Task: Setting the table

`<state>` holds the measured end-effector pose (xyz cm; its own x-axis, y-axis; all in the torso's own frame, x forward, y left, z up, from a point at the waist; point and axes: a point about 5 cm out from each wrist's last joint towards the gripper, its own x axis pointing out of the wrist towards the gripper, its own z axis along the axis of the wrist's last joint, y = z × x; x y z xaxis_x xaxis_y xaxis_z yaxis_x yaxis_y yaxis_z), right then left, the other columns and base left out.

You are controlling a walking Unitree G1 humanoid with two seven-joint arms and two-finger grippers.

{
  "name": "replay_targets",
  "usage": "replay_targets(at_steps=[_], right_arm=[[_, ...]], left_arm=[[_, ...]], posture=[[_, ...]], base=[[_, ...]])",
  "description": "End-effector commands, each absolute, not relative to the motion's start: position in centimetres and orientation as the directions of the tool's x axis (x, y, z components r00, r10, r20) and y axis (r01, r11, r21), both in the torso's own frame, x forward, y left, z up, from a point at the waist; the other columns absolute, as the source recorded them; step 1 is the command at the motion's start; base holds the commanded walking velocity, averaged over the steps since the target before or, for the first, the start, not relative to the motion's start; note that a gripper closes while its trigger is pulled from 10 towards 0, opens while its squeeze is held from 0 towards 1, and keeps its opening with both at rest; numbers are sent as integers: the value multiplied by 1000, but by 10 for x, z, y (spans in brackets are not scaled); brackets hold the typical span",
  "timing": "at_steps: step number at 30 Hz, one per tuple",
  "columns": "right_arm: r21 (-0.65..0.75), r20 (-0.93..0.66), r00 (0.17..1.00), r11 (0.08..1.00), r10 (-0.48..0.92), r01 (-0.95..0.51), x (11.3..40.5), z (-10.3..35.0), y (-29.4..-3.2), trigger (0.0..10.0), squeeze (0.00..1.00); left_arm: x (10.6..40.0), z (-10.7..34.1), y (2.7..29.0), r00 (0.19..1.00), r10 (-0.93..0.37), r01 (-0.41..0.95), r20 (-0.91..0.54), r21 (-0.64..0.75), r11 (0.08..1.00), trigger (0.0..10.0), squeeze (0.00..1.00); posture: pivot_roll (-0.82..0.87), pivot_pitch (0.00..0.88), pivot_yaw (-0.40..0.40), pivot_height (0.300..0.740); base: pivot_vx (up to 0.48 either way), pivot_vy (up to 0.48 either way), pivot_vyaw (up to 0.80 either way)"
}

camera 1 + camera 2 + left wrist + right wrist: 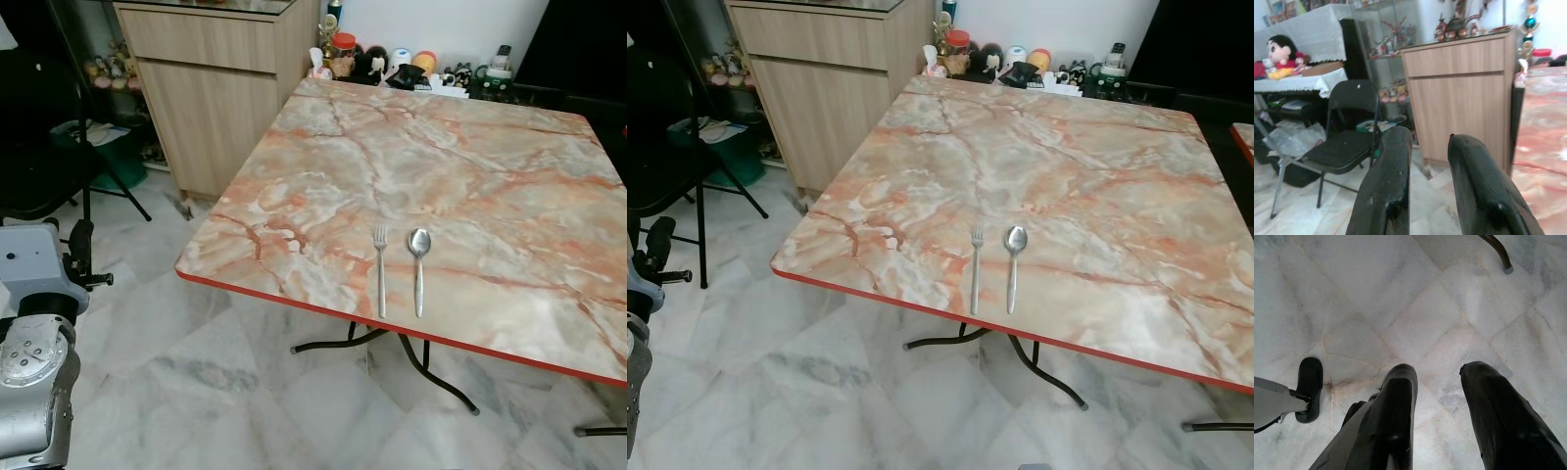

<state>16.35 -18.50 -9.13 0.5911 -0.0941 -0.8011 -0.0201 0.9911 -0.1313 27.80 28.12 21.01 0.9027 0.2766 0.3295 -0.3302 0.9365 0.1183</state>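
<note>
- Marble-patterned and red-edged, the table [470,157] stands on a pale tiled floor [225,392], with a wooden cabinet [211,88] behind its far-left corner and a black folding chair [1347,137] off to your left.
- You have a fork [381,269] and a spoon [418,264] lying side by side near the table's front edge, parallel, close together but not touching, handles toward you, fork on the left.
- Along the far edge sits a row of small jars and figurines [392,64], well apart from the cutlery.
- Your left gripper [1427,181] is raised beside the table's left side, fingers a little apart and holding nothing; it looks past the table edge toward the cabinet and chair.
- Your right gripper [1440,416] hangs low and points at the floor, fingers parted with nothing between them; a table foot [1501,257] shows ahead of it.
- By my reading, this place's cutlery is laid and you stand between steps, both grippers free.
- Your next move likely calls for fetching another item, such as a plate, and placing it beside the fork and spoon without nudging them out of line; where that item lies you cannot tell from here.
</note>
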Motion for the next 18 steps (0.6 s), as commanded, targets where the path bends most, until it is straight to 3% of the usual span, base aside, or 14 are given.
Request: replay_targets(at_steps=[1, 5, 9, 14, 16, 18], right_arm=[[-127, -807, 582, 992, -100, -6, 158, -93, -185, 10000, 0], [-127, -804, 587, 992, -100, -5, 159, -93, -184, 10000, 0], [-127, -798, 594, 992, -101, -3, 161, -92, -183, 10000, 0], [-133, -792, 601, 991, -106, -1, 163, -91, -182, 10000, 0], [-134, -792, 601, 991, -108, 3, 163, -91, -182, 10000, 0], [-135, -790, 603, 991, -113, 9, 164, -91, -183, 10000, 0]], left_arm=[[276, 206, 281, 905, 277, -332, 323, 131, 934, 10000, 0], [274, 197, 285, 904, 305, -353, 298, 122, 927, 10000, 0], [265, 156, 309, 870, 465, -488, 163, 159, 858, 10000, 0], [251, 92, 330, 807, 581, -552, -102, 219, 805, 10000, 0], [248, 77, 331, 806, 570, -521, -160, 264, 812, 10000, 0], [236, 38, 328, 781, 517, -457, -350, 243, 856, 10000, 0]], posture=[[150, 119, -3, 740], [151, 120, -3, 740], [149, 119, 0, 740], [147, 118, 1, 740], [142, 114, 4, 740], [140, 114, 4, 740]], base=[[0, 0, 0], [0, 0, 0], [0, 0, 0], [0, 0, 0], [0, 0, 0], [0, 0, 0]])
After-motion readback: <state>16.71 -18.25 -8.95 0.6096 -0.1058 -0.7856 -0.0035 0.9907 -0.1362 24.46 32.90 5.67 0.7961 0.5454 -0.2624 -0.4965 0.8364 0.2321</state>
